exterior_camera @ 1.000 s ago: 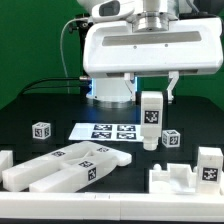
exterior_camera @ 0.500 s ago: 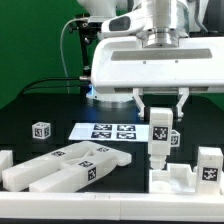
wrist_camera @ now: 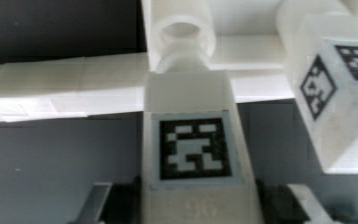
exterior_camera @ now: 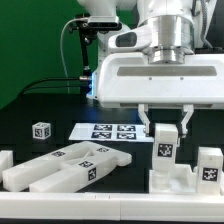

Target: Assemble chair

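Tagged leg (wrist_camera: 194,105) held in hand (wrist_camera: 197,195), peg end near white part (wrist_camera: 60,95), tagged block (wrist_camera: 345,85) alongside.

You have the marker board (exterior_camera: 100,130) lying flat on the black table (exterior_camera: 40,105), near the middle of the exterior view. You can make out a row of black-and-white tags printed on it, but its end toward the exterior view's right is covered. Behind the table stands a green backdrop (exterior_camera: 30,35). A thin black cable (exterior_camera: 64,55) hangs in front of it, in the exterior view's left half. In your wrist view the table shows only as a dark, blurred patch
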### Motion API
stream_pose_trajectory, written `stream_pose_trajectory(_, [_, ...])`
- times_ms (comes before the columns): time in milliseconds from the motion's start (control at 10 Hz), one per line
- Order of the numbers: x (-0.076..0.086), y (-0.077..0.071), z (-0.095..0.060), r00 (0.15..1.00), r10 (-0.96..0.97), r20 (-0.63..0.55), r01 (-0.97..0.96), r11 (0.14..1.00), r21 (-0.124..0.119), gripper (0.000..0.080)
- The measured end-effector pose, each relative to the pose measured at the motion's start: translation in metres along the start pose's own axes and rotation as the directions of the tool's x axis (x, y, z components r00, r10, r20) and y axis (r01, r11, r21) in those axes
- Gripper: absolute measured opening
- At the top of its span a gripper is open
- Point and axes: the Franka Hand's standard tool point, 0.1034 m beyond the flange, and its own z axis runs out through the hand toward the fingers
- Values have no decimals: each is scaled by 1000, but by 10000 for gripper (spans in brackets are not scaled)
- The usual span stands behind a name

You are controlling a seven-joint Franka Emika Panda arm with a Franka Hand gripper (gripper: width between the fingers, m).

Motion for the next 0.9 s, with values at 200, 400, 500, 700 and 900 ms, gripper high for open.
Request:
stream_pose_trajectory(200, [-1, -5, 3, 1000, -8, 1, 8, 1000, 3, 284])
stream_pose_trajectory(400, [-1, -1, 4, 1000, -9, -9, 9, 1000, -3, 284])
stream_pose_trajectory(500, [0, 0, 4, 1000, -10, -16, 9, 1000, -4, 284])
stream_pose_trajectory(700, [1, 0, 3, 1000, -8, -17, 8, 1000, -4, 284])
stream_pose_trajectory(900, [-2, 2, -1, 1000, -8, -13, 8, 1000, -4, 284])
